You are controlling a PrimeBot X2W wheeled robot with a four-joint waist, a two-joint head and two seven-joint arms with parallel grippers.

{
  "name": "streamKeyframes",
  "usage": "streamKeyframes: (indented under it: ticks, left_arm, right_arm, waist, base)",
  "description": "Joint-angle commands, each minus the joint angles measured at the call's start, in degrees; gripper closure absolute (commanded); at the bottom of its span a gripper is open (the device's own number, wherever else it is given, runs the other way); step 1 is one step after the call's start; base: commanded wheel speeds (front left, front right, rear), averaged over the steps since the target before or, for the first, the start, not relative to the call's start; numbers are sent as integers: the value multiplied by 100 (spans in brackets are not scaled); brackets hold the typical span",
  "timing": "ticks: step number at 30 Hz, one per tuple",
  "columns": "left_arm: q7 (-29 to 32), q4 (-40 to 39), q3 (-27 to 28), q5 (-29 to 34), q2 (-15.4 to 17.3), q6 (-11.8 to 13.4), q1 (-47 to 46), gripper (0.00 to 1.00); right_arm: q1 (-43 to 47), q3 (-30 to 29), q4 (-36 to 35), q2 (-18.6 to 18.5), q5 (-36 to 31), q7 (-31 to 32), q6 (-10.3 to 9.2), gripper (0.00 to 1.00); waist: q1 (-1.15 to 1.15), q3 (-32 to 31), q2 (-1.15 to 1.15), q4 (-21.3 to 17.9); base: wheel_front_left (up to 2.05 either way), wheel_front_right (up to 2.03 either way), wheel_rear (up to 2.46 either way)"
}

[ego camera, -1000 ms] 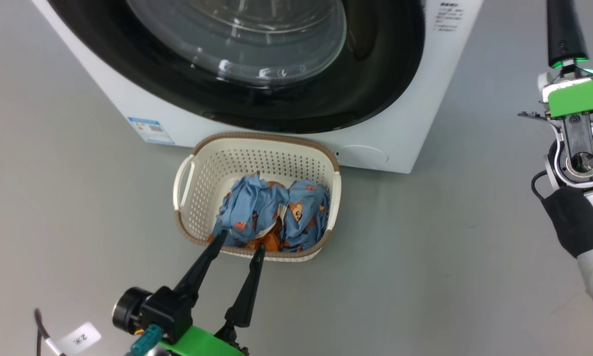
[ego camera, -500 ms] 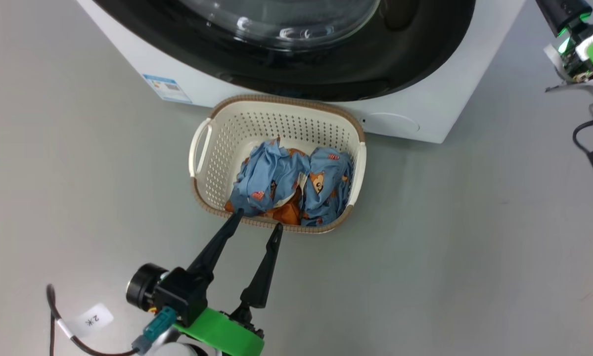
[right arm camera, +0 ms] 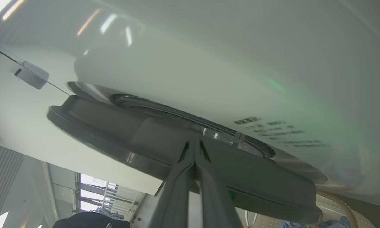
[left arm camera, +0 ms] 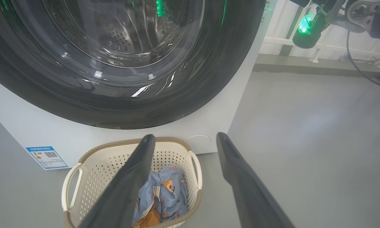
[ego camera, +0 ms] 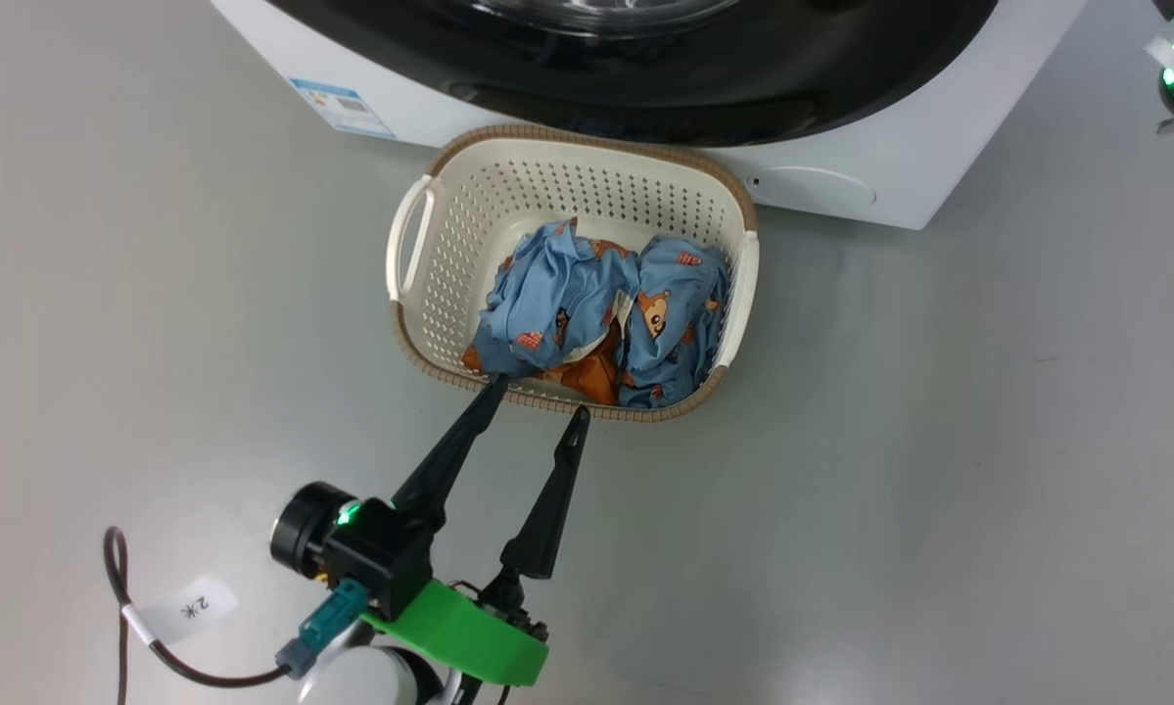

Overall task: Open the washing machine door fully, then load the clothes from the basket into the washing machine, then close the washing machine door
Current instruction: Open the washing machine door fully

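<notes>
Lower left of the head view: the left gripper (ego camera: 540, 398), long dark fingers spread wide, nothing held between them, tips at the near rim of the small cream-white perforated plastic basket (ego camera: 547, 186) with a brown woven-look rim. Inside, toward the basket's right and near side: crumpled light blue bear-printed clothes (ego camera: 587, 304), some orange cloth among them. Basket at upper centre on the plain grey floor (ego camera: 939, 441), just before the big white front-loading washing machine (ego camera: 890, 147) along the frame's top, between a blue label (ego camera: 344, 106) at upper left and a small round cap (ego camera: 812, 186) at upper right. Across the top edge: the large round glossy black washing machine door (ego camera: 645, 59) with its clear glass bowl. Shut tight or slightly ajar, cannot tell. Centre of the right wrist view: the right gripper (right arm camera: 194, 142), fingers pressed together, gripping nothing, tips at the door's dark rim. Touching it or not, cannot tell.
</notes>
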Motion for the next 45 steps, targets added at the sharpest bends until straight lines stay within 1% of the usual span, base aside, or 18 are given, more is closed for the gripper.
streamKeyframes:
  ticks: [1,6,12,19,26,34,45]
  left_arm:
    - [-37,-179,122,-78,53,64,-132,0]
    - [-37,-216,10,-146,53,127,-206,0]
    - [-37,-249,-88,-219,53,192,-259,0]
    - [-37,-248,-170,-265,53,231,-295,0]
    - [-37,-211,-158,-259,53,244,-251,0]
    - [-37,-143,-60,-210,53,182,-158,0]
    - [-37,-67,75,-142,53,101,117,0]
  right_arm:
    - [-134,11,-69,8,-125,29,-6,100]
    - [-302,64,130,83,-229,214,-6,100]
    - [-504,54,337,156,-342,271,-6,100]
    - [-519,76,369,232,-357,427,-6,100]
    - [-204,241,148,340,-426,623,-6,100]
    - [169,364,-126,487,-394,806,-6,100]
    - [968,559,-632,646,-395,1006,-6,100]
  waist:
    - [0,98,-1,48]
    - [0,187,-1,103]
    - [0,256,-1,178]
    - [0,220,-1,217]
    - [0,48,-1,168]
    - [0,-224,-1,115]
    - [0,-748,-1,96]
  base:
    - [0,0,0]
    - [0,0,0]
    - [0,0,0]
    - [0,0,0]
    - [0,0,0]
    - [0,0,0]
    - [0,0,0]
